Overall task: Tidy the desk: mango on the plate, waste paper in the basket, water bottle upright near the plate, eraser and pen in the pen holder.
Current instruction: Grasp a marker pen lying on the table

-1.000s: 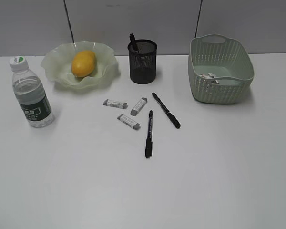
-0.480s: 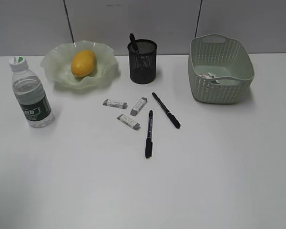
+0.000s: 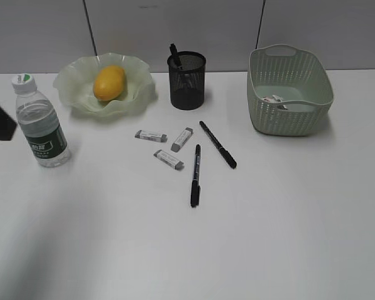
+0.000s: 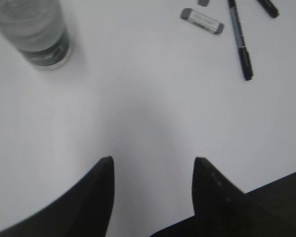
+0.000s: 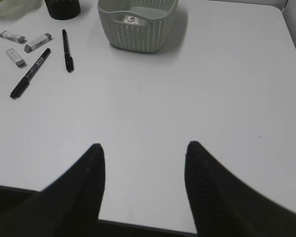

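The mango [image 3: 109, 83] lies in the wavy green plate [image 3: 69, 84]. Left of the plate, the water bottle [image 3: 42, 125] [image 4: 34, 29] stands upright. One pen [image 3: 174, 53] sticks out of the pen holder [image 3: 187, 84]. On the desk [image 3: 187, 250] lie two pens [image 3: 195, 175] [image 3: 217, 144] and three erasers [image 3: 150, 135] [image 3: 182, 139] [image 3: 169, 159]. The waste paper [image 3: 276, 100] [image 5: 133, 19] sits in the basket [image 3: 290, 119]. My left gripper [image 4: 154, 163] hangs open and empty over bare desk, nearer than the bottle. My right gripper [image 5: 144, 148] is open and empty at the desk's front edge.
A dark part of my left arm [image 3: 0, 122] shows at the left edge beside the bottle. A grey panelled wall runs behind the desk. The desk's right edge [image 5: 293, 44] shows in the right wrist view.
A dark part of my left arm has come into the exterior view at the left edge, next to the bottle. None of the objects has moved.
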Controlling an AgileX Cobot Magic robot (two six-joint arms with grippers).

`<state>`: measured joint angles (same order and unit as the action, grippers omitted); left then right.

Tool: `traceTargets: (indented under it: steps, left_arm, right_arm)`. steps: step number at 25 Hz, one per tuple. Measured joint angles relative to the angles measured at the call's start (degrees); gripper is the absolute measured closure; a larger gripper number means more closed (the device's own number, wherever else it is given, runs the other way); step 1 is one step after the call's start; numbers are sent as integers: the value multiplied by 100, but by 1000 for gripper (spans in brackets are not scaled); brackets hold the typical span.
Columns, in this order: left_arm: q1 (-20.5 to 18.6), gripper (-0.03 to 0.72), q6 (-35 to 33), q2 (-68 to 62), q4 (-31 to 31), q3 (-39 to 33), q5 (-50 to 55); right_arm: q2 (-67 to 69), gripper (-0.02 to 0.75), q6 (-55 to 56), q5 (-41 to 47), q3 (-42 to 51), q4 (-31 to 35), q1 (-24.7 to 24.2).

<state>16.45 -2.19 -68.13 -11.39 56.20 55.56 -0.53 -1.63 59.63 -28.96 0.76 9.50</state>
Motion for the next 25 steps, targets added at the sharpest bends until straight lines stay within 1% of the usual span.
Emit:
traceTargets:
  steps: [2,4,6,9,12,14,21,25]
  left_arm:
    - [435,297,341,-364,-15,170,-160]
    - [744,297,650,-780,-18,371,-199]
    - [1066,297,812,-1282,-18,591,-204]
    - [1598,311,992,-1961,16,1079,-209]
    - [1992,322,1328,-2612,160,1713,-196]
    - [2108,323,1513,-3084,220,2156,-132]
    - [2365,331,1819,-4405,254,3438,250]
    - [2500,330,1972,-4964,254,3902,507]
  right_arm:
    - [0,323,0,0,0,0,0]
    - [0,331,0,0,0,0,0]
    - [0,335,0,0,0,0,0]
    - [0,337,0,0,0,0,0]
    - [0,337,0,0,0,0,0]
    - [0,341,5,0,0,0,0]
    - [0,344,10,0,0,0,0]
    - [0,344,10,0,0,0,0]
